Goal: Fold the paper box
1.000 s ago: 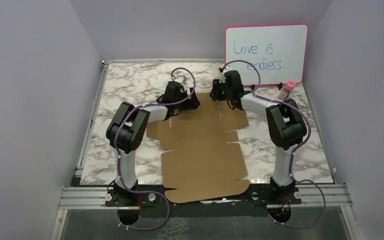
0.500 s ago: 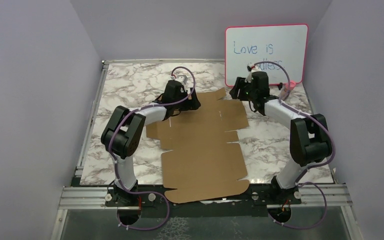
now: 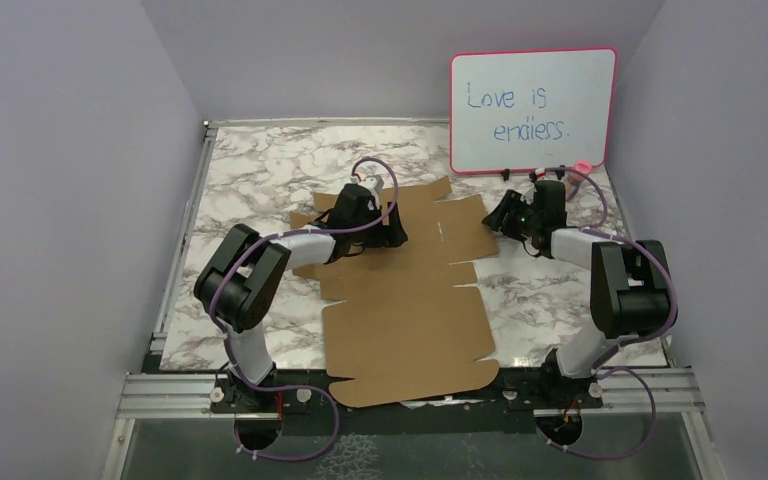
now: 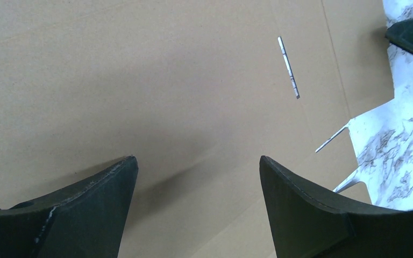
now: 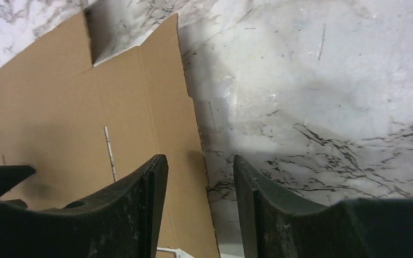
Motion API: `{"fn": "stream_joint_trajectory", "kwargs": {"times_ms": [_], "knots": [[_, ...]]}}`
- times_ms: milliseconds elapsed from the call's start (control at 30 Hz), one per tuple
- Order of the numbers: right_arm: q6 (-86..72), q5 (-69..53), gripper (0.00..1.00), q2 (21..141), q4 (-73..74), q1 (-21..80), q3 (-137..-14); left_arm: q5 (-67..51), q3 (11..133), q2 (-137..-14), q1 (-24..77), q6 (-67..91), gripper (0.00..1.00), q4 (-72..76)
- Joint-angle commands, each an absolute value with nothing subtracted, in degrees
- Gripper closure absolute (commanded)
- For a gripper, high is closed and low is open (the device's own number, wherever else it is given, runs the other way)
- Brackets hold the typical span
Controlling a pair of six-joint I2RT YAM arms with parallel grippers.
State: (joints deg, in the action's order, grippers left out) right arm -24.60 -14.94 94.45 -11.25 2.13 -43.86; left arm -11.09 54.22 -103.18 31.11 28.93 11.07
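Note:
The paper box is a flat brown die-cut cardboard sheet with flaps and slits, lying on the marble table from its middle to the near edge. My left gripper is open, low over the sheet's far panel; the left wrist view shows bare cardboard between its spread fingers. My right gripper is open and empty at the sheet's far right edge. In the right wrist view that cardboard edge runs between its fingers, one over cardboard, one over marble.
A pink-framed whiteboard reading "Love is endless." stands at the back right. A small pink-capped bottle sits just behind the right arm. Purple walls enclose the table on three sides.
My right arm swung from the sheet's far edge out to the right and down to its far right edge. My left gripper shifted slightly nearer over the far panel.

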Motion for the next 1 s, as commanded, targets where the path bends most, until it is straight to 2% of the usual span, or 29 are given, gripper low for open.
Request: {"fn": "stream_joint_trajectory", "kwargs": {"times_ms": [0,133,300,367,667,967], "knots": [[-26.6,-19.9,0.50,95.5,-16.4,1.5,-42.5,-11.5,52.4,-101.4,31.4,29.8,0.15,12.7],[-25.9,-22.5,0.62,96.2,-16.8,1.5,-42.4,-11.6,52.1,-102.1,31.6,29.8,0.15,12.7],[-23.5,-23.6,0.84,95.2,-16.3,1.6,-42.2,-11.7,52.5,-103.5,31.7,29.8,0.15,12.6],[-22.1,-22.8,0.88,94.0,-15.8,1.7,-42.2,-11.6,52.7,-103.9,31.7,29.8,0.15,12.6],[-13.3,-7.7,0.94,90.0,-8.5,10.8,-46.2,-11.9,52.0,-105.4,31.7,29.4,0.15,14.2],[-6.9,8.0,0.95,86.4,-3.5,19.8,-49.3,-13.0,50.0,-105.9,31.7,30.1,0.15,17.1]]}}
